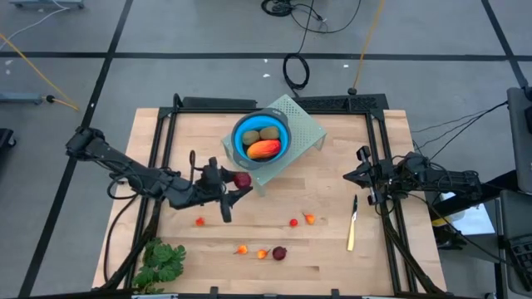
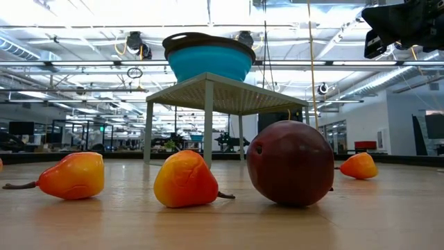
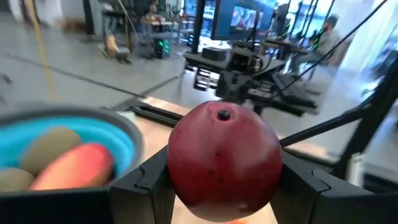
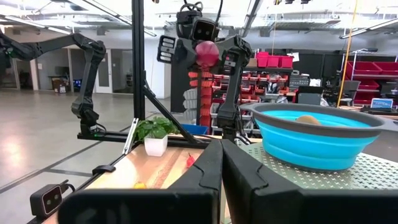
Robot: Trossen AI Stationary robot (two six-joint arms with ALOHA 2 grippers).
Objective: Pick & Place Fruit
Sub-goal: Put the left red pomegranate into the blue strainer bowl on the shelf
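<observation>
Step in hand: carry. The left gripper (image 1: 238, 184) holds a dark red plum (image 1: 242, 179) clamped between its fingers (image 3: 144, 180), raised off the table and just short of the blue bowl (image 1: 240, 130).

The bowl sits on a small mesh stand (image 1: 306, 124) and already contains two brown-green kiwis (image 1: 259, 133) and one long orange-red fruit (image 1: 264, 149).

The plum is near-round, with no real long axis. In the left wrist view its stem dimple points up and toward the camera.

Long fruit in bowl: its axis lies roughly left-right in the high view.

Next move, as I judge it: advance over the rim, then release; clearance above the rim matters.

The right gripper (image 1: 362, 176) waits at the table's right edge, fingers together, empty.

Small fruits (image 1: 279, 252) remain on the tabletop.
</observation>
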